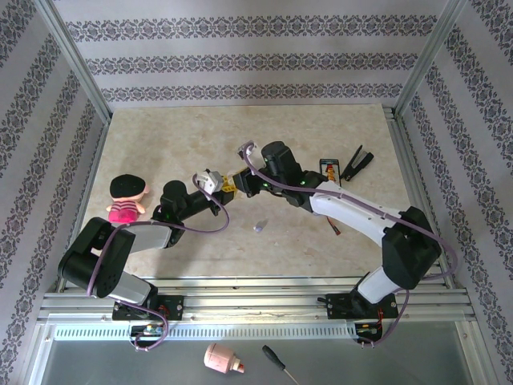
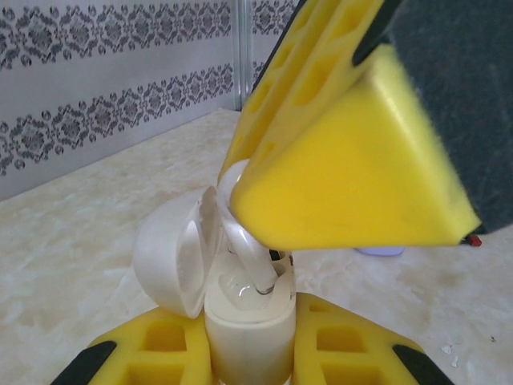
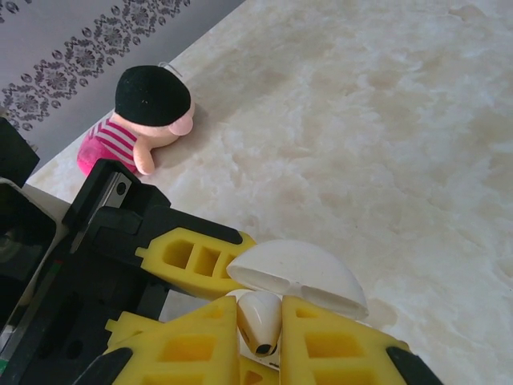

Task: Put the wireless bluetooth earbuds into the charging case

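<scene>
The charging case (image 2: 247, 333) is clamped upright between the fingers of the left gripper (image 2: 250, 357), with its lid (image 2: 172, 261) swung open to that gripper's left. A whitish earbud (image 3: 258, 322) is pinched by the right gripper (image 3: 260, 337) — its lower end is set into the case's well, directly beneath those fingers. A small lilac piece (image 1: 259, 227) is seen on the table (image 1: 321, 128) — well apart from both grippers, towards the bases.

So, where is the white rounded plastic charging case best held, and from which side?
The white charging case: by its lower body, from both sides, as the left hand does; its lid stands open and the small white plastic earbud goes in from above.
</scene>
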